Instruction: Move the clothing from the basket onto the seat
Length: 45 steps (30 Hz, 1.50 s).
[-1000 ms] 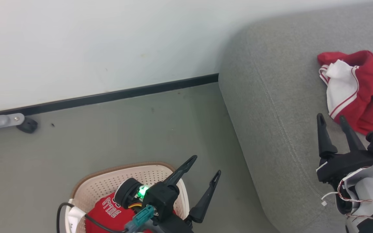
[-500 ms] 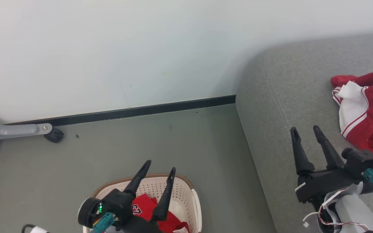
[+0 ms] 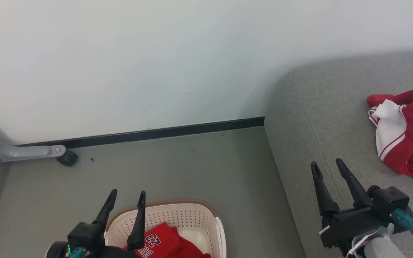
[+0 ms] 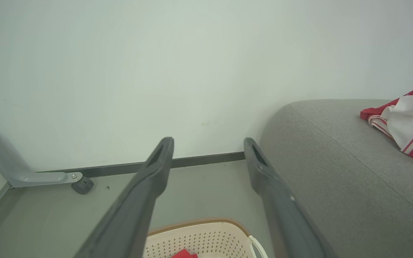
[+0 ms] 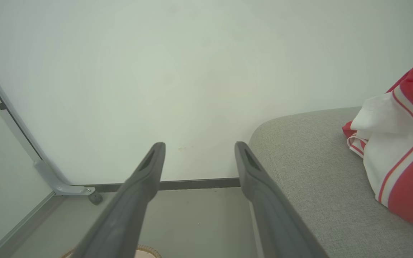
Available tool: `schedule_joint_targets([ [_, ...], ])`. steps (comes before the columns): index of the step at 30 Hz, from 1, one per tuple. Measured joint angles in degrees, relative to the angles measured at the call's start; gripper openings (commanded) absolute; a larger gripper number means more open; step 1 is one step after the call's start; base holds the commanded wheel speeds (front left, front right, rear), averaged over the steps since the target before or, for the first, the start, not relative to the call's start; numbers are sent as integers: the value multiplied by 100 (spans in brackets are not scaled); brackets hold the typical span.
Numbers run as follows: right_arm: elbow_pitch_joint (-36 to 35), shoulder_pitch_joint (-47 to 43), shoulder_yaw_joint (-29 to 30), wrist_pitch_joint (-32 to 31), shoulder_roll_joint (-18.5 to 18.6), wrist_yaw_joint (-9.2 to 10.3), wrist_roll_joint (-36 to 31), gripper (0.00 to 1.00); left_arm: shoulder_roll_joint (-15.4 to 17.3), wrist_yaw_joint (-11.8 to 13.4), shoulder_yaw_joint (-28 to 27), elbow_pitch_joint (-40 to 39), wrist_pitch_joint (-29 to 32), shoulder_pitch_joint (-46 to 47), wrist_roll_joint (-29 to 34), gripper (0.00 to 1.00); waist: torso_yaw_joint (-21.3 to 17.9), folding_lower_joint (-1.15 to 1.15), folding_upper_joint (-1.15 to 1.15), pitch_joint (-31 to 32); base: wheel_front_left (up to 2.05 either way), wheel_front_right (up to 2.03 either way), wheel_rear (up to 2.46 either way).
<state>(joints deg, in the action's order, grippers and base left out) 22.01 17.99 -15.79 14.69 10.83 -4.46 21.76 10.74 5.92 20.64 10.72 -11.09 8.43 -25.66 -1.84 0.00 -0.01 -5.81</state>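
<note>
Red "23" jersey [image 3: 158, 243] in basket [image 3: 192, 215]; second garment [image 3: 403, 134] on sofa [image 3: 317, 118]; both grippers empty, jaws apart.

left gripper [image 3: 127, 195] low, fingers spread, right gripper [image 3: 327, 166] raised, fingers parted, empty

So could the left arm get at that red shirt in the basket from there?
Probably yes. The left gripper is open right by the basket, and the red shirt lies uncovered on top, nothing in between. Its fingers point toward the wall, though, so it would have to tip down first.
</note>
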Motion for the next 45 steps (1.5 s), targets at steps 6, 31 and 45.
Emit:
schedule_joint_targets([
  [6,-157,-257,0,0,3,77,-31,100,-2,66,-213,35,-60,-201,-2,100,11,0,0,117,0,0,0],
  [31,-568,-704,26,0,31,249,-60,100,-194,114,-638,8,-163,-576,-48,100,49,0,1,215,0,0,0],
  [45,-682,-706,23,-14,66,294,-63,100,-264,115,-687,8,-163,-650,19,100,59,0,1,177,0,0,0],
])
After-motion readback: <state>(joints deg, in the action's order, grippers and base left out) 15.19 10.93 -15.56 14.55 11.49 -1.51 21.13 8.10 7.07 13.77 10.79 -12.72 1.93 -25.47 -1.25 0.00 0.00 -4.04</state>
